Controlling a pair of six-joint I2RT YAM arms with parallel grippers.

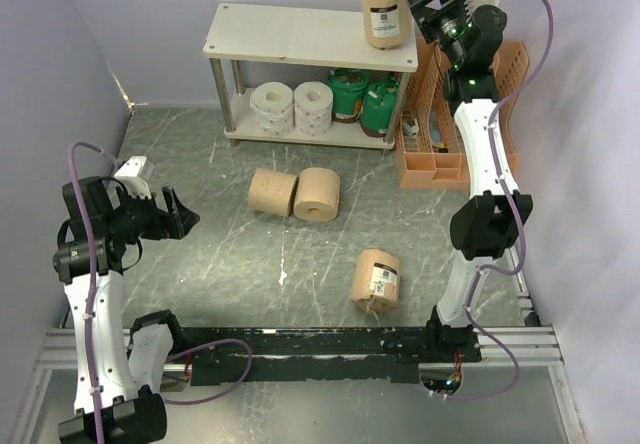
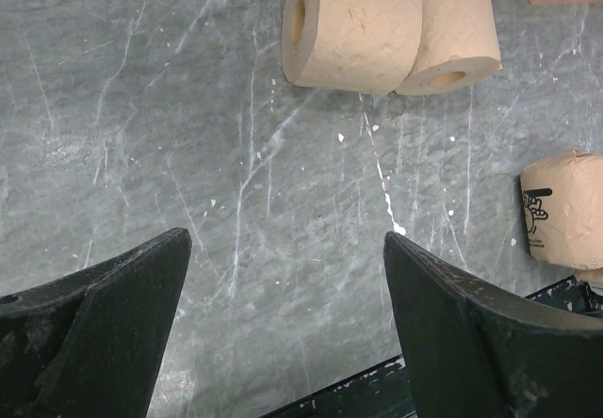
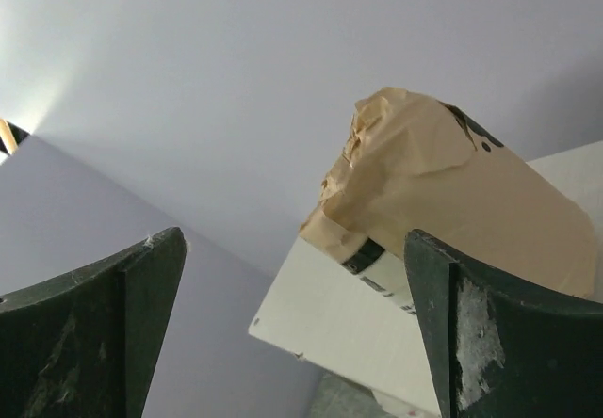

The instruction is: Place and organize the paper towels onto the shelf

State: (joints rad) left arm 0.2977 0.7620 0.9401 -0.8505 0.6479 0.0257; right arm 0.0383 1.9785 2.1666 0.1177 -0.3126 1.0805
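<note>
1. Wrapped roll [image 1: 385,12] stands upright at the right end of the shelf's [image 1: 290,36] top board. Right claw [image 1: 412,4] is spread just beside it, gripping nothing.
2. Bare tan rolls [image 1: 295,194] lie touching on the surface [image 1: 200,144], axes crossed.
3. They sit ahead-right of the spread left claw [image 1: 185,214], likely the nearer arm.
4. Second wrapped roll [image 1: 375,279] lies on its side nearer the right base; barcode label shows, print unreadable.

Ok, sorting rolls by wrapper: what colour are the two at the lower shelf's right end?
Both rolls are green; top view shows it best.
</note>
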